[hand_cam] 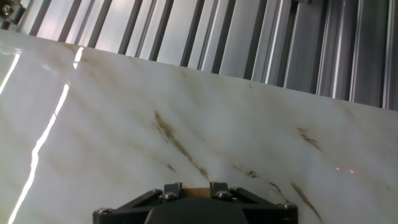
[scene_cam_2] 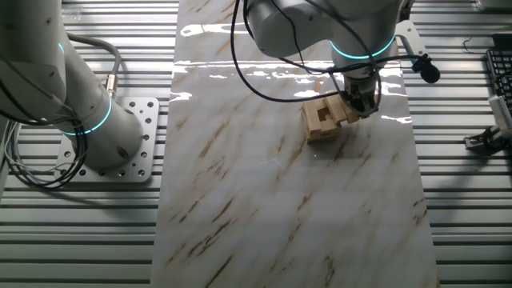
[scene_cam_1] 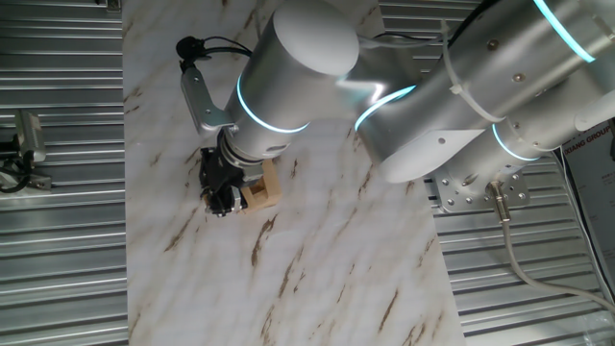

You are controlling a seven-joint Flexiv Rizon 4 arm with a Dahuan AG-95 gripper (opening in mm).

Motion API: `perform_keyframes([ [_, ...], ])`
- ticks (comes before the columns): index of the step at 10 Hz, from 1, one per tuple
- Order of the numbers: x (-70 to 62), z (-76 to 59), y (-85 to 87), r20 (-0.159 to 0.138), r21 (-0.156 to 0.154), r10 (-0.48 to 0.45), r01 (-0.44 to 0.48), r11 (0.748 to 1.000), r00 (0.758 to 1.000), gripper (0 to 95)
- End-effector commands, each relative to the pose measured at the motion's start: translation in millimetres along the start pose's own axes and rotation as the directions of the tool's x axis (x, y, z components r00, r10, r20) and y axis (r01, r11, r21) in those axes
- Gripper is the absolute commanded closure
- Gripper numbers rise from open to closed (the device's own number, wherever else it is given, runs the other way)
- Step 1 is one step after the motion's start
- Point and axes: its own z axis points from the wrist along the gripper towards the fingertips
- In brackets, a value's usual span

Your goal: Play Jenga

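The tabletop [scene_cam_2: 272,200], a marble-patterned sheet, runs through the middle of both fixed views, with ribbed metal flooring on either side. The arm [scene_cam_1: 404,96] fills the upper right of one fixed view and reaches down to the stack.

Task status: the Jenga [scene_cam_2: 323,120] stack stands on the tabletop in the upper centre-right of the other fixed view, and left of centre in one fixed view, where only its right part shows past the wrist. The stack appears upright and low. No loose block lies anywhere on the visible tabletop, so, as a judgement, no block has been fully drawn out and set aside; the extraction and re-placing steps remain.

The pincer [scene_cam_2: 360,100] is at the stack's side, touching it. It is almost closed, with the fingers on the end of a block.

Hidden or unclear:
- Hand view: shows only bare tabletop, flooring and the black pincer body [hand_cam: 196,205] at the bottom edge; a thin tan strip shows there, the block between the fingers.
- The exact layer count is unclear, though single blocks and a gap in the stack can be made out.
- How firmly the fingers hold the block is not visible.
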Motion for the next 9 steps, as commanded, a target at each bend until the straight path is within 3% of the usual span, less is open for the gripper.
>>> perform_keyframes([
  [1,-0.3,-0.2,0.4,0.001,-0.001,0.002,-0.002,1.000,1.000,95.0],
  [9,-2.8,2.3,0.8,0.006,-0.001,0.004,-0.004,1.000,1.000,95.0],
])
